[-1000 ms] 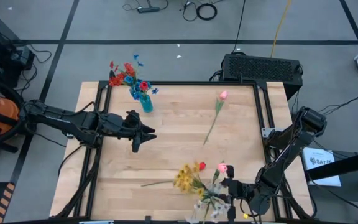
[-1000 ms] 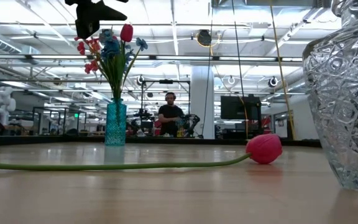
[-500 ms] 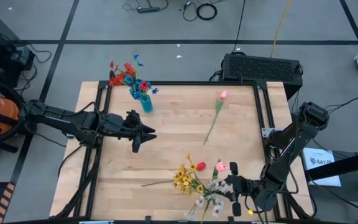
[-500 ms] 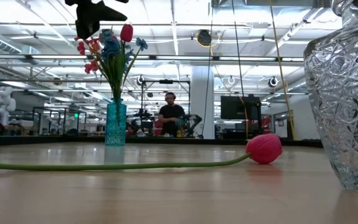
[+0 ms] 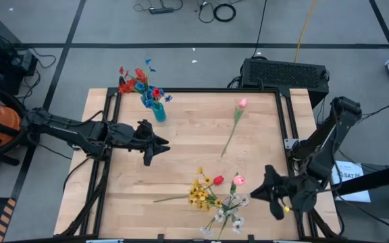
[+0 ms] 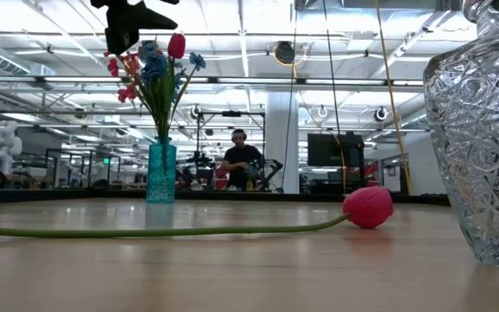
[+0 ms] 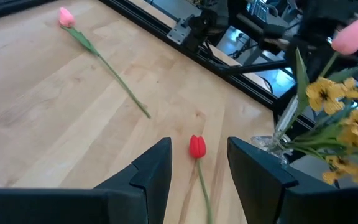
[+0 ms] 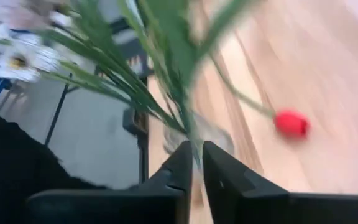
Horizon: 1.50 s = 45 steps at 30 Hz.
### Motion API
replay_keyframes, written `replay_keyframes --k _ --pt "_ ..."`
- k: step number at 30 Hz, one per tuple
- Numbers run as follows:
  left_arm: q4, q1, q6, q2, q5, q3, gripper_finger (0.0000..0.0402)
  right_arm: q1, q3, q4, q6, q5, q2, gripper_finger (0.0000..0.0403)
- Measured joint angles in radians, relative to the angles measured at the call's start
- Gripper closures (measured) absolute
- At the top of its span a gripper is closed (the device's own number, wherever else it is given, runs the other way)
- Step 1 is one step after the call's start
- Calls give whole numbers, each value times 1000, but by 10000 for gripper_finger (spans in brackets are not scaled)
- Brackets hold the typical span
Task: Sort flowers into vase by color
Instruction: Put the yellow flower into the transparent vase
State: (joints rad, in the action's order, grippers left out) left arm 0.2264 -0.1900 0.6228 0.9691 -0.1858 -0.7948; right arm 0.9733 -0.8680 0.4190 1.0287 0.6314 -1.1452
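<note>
- Plastic-looking flowers, thin green stems: judged light, springy, easily bent; best pinched mid-stem, not at the bud.
- Pink tulip [image 5: 242, 103] lying loose on counter [image 5: 181, 162], far right part; red tulip [image 5: 218, 180] lying near front, beside glass vase [image 5: 229, 210] of yellow and white blooms.
- Teal cup [image 5: 159, 112] at far left corner, holding red and blue stems.
- Left gripper [image 7: 197, 155] hovering mid-counter, fingers apart, empty.
- Right gripper [image 8: 197, 163] near front right, fingers almost together, nothing seen held.
- Low view alone shows cut-glass pattern; high view alone shows layout.
</note>
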Motion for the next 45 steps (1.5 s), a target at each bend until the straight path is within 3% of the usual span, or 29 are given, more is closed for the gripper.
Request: replay_keyframes --k 6,10,18,29,39,45 --pt "-18 -80 0 90 13 -1 240 -7 0 320 308 -92 79 398" --pt "-76 -149 0 218 18 -12 240 -31 0 435 400 -114 97 400" --pt "-118 -183 -7 452 104 -186 240 -87 0 439 340 -114 100 402" --pt "-117 -128 -135 599 201 -512 240 -103 0 439 317 -114 100 402" --pt "-108 -128 -82 770 301 -625 240 -103 0 439 286 -113 100 403" --pt "-115 -119 -87 797 308 -689 240 -103 0 439 267 -113 100 403"
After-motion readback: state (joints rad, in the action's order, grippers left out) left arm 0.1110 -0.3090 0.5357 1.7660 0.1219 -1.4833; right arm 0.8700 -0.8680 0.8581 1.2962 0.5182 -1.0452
